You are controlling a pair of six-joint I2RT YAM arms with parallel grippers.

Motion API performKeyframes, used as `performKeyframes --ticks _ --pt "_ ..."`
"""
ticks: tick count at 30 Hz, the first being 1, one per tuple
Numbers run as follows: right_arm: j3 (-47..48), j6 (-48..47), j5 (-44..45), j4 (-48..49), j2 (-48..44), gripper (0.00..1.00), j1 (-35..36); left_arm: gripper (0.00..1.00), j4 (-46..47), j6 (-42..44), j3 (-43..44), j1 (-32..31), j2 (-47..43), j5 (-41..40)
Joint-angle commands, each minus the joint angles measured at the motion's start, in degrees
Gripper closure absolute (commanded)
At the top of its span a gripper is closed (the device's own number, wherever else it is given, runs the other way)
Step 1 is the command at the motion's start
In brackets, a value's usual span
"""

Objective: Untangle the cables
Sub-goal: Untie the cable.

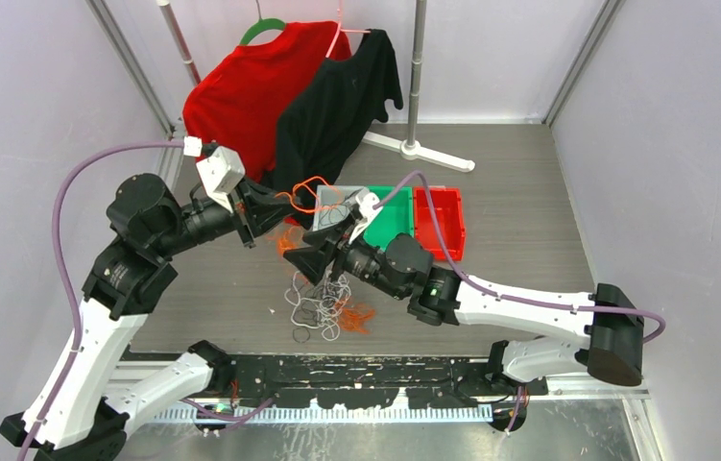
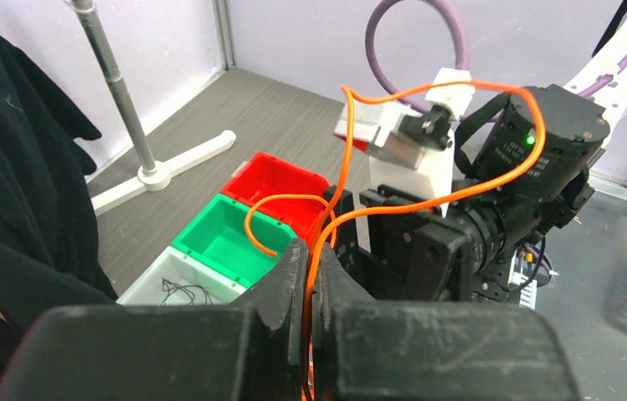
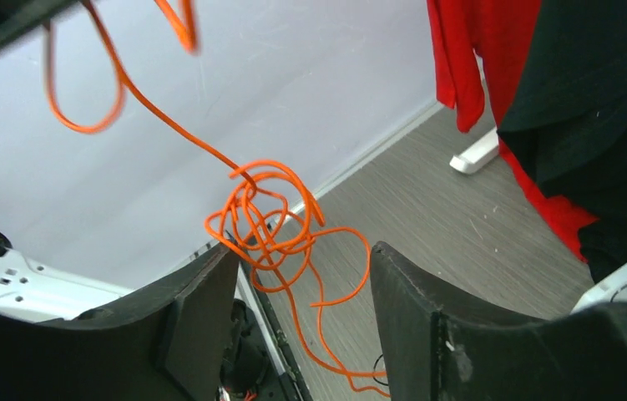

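Left wrist: our left hand [image 2: 310, 261] pinches the orange cable [image 2: 310, 302], so we should pull slowly while our open right hand [image 3: 301, 251] brackets its knot [image 3: 261, 219].

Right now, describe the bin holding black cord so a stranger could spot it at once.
Start at the black shirt hanging at the back. In front of it sit three small bins in a row. Pick the white bin, next to the green bin: it alone holds thin black cord.
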Motion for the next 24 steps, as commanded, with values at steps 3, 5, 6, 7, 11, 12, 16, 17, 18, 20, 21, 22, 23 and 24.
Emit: performKeyframes --ticks 3,5,6,7,11,12,16,17,18,20,21,22,23,24 --pt "1.44 -0.93 -1.49 5.63 -5.94 0.30 0.15 1.00 1.75 0.21 0.96 -0.04 -0.92 0.94" --pt "1.85 -1.57 -3.02 3.09 -7.72 0.27 0.15 1.00 1.46 0.55 0.89 -0.04 -0.87 0.87" --pt "2.09 -1.98 -3.52 1.09 -8.72 0.27 0.15 1.00 1.44 0.56 0.88 -0.08 -0.95 0.83" --pt "2.24 -2.49 -3.67 -0.81 -9.65 0.27 0.17 1.00 1.43 0.52 0.88 -0.05 -0.96 0.88" --pt "3.25 -4.61 -4.06 -2.24 -10.76 0.32 0.14 1.00 1.35 -0.31 0.80 -0.04 -0.71 1.54" --pt "4.15 -5.10 -5.13 -2.27 -10.32 0.36 0.13 1.00 1.35 -0.58 0.77 -0.04 -0.55 1.59" --pt "7.99 -6.77 -6.94 -1.34 -5.81 0.46 0.10 1.00 1.43 -2.22 1.03 -0.04 0.07 2.05" --pt "8.95 -7.14 -7.21 -0.67 -5.01 0.49 0.15 1.00 1.37 -2.62 1.19 -0.04 0.27 2.17" --pt "9.71 -7.27 -7.48 0.04 -3.48 0.50 0.15 1.00 1.26 -3.00 1.31 -0.03 0.41 2.18" --pt "11.03 -7.98 -7.42 1.21 -1.52 0.54 0.06 1.00 1.13 -3.86 1.68 -0.04 0.64 2.40" --pt "11.42 -8.03 -7.20 1.99 -0.58 0.56 0.01 1.00 1.07 -4.44 1.85 -0.04 0.76 2.59" --pt "11.68 -8.08 -7.19 2.69 0.26 0.58 -0.02 1.00 1.04 -4.96 2.02 -0.05 0.83 2.78" --pt "12.08 -8.10 -7.19 3.35 1.05 0.60 -0.02 1.00 0.96 -5.60 2.22 -0.04 1.00 2.96" --pt "12.39 -8.07 -7.03 3.81 1.88 0.62 -0.10 1.00 0.90 -6.23 2.39 -0.04 1.03 3.14"
